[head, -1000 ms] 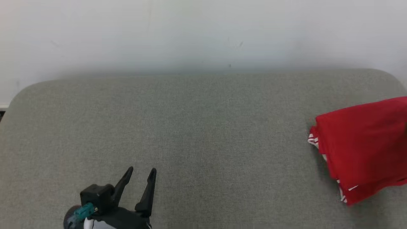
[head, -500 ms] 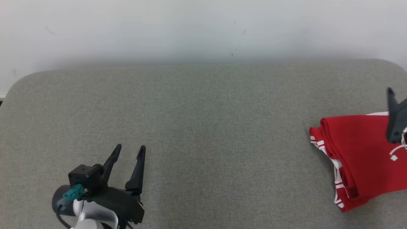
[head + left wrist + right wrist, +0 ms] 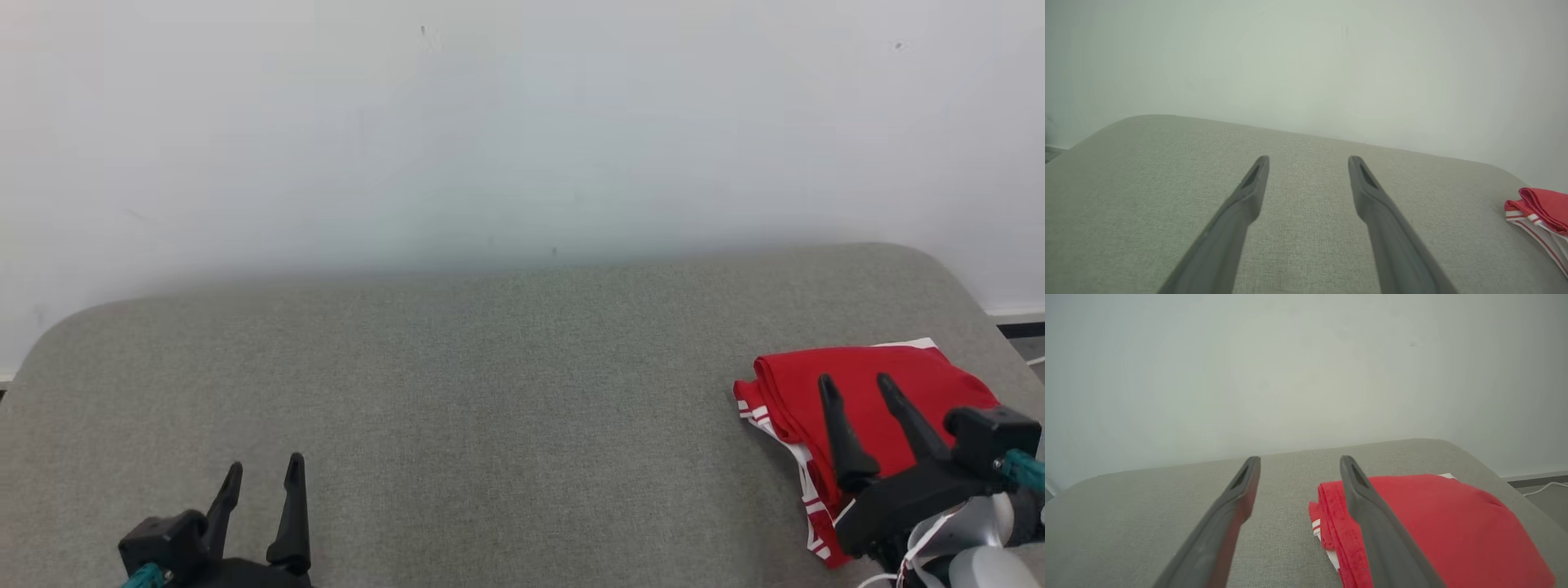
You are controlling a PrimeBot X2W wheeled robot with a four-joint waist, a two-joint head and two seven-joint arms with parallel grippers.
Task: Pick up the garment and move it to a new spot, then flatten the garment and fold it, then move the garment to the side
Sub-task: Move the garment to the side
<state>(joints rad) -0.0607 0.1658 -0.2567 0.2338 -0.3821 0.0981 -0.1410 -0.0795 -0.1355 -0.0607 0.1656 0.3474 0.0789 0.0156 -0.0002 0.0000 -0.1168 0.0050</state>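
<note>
The garment (image 3: 816, 392) is red with white stripes along its edge, folded into a compact bundle at the right end of the grey cushioned surface (image 3: 490, 392). It shows too in the right wrist view as the garment (image 3: 1433, 522) and at the far right of the left wrist view as the garment (image 3: 1541, 212). My right gripper (image 3: 856, 382) hovers over it, open, with nothing between its fingers. My left gripper (image 3: 264, 467) stands open at the lower left, far from the garment and holding nothing.
A pale wall (image 3: 522, 122) rises straight behind the surface. The surface's rounded right corner (image 3: 939, 269) lies just behind the garment, with floor and a white cable (image 3: 1541, 489) beyond it. Bare grey fabric stretches between the two grippers.
The right gripper opened and let go of the garment, which now lies folded on the surface, and the gripper drew back over it. The head camera tilted up, shifting the whole view.
</note>
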